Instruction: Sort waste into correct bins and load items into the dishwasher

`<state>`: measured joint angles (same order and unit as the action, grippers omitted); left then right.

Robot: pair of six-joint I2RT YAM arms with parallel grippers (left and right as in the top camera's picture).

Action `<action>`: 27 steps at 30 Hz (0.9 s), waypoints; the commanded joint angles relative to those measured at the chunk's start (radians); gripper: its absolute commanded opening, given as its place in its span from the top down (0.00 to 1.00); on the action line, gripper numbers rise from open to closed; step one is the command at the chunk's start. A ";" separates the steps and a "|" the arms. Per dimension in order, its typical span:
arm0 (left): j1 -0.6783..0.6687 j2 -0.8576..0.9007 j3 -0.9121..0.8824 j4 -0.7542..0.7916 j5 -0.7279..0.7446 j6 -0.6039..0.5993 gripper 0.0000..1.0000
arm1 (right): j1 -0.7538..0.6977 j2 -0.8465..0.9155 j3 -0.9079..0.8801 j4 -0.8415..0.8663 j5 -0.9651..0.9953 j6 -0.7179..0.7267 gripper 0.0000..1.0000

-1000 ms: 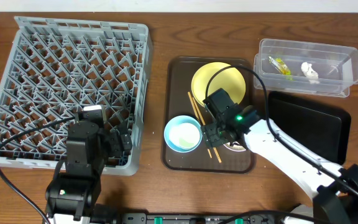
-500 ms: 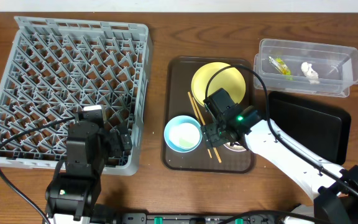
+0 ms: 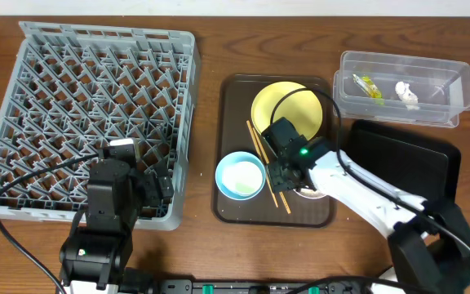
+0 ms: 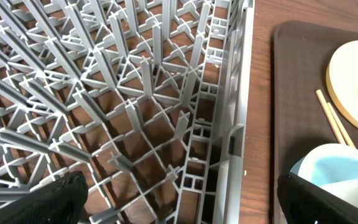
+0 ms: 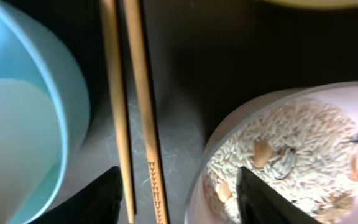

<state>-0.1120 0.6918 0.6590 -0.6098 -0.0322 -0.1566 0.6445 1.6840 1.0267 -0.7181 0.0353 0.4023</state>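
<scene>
One grey dish rack (image 3: 96, 90) sits at the left with no dishes in it. One dark brown serving tray (image 3: 231, 106) carries one pale yellow plate (image 3: 300, 110), one light blue bowl (image 3: 240, 175), one white bowl (image 5: 291, 155) and two wooden chopsticks (image 5: 132, 93). The chopsticks lie side by side between the two bowls. The white bowl holds whitish rice-like food scraps (image 5: 272, 134). The blue bowl has a whitish item in it.

At the right, one clear plastic tub (image 3: 455, 82) holds one green-and-yellow wrapper (image 3: 366, 85) and one crumpled white paper scrap (image 3: 406, 93). One black tray (image 3: 423, 163) lies just in front of the tub.

The right gripper (image 5: 178, 180) hangs low over the serving tray. Its jaws are spread wide across one chopstick and the white bowl's rim, and they hold nothing. The left gripper (image 4: 179, 186) is over the rack's right edge, also spread wide and holding nothing.
</scene>
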 commanded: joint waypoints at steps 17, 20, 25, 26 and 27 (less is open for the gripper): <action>0.005 -0.001 0.020 -0.004 -0.001 0.003 0.01 | -0.002 0.019 0.000 -0.006 0.028 0.110 0.69; 0.005 -0.001 0.020 -0.007 -0.001 0.003 0.01 | -0.002 0.019 -0.001 -0.010 0.035 0.126 0.71; 0.005 -0.001 0.020 -0.011 -0.002 0.003 0.01 | -0.002 0.019 -0.002 -0.014 0.043 0.143 0.71; 0.005 -0.001 0.020 -0.011 -0.002 0.003 0.01 | -0.002 0.019 -0.002 -0.015 0.043 0.143 0.71; 0.005 -0.001 0.020 -0.011 -0.001 0.003 0.01 | -0.002 0.019 -0.002 -0.015 0.043 0.143 0.71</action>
<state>-0.1120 0.6918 0.6590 -0.6205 -0.0322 -0.1566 0.6445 1.6951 1.0267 -0.7326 0.0597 0.5201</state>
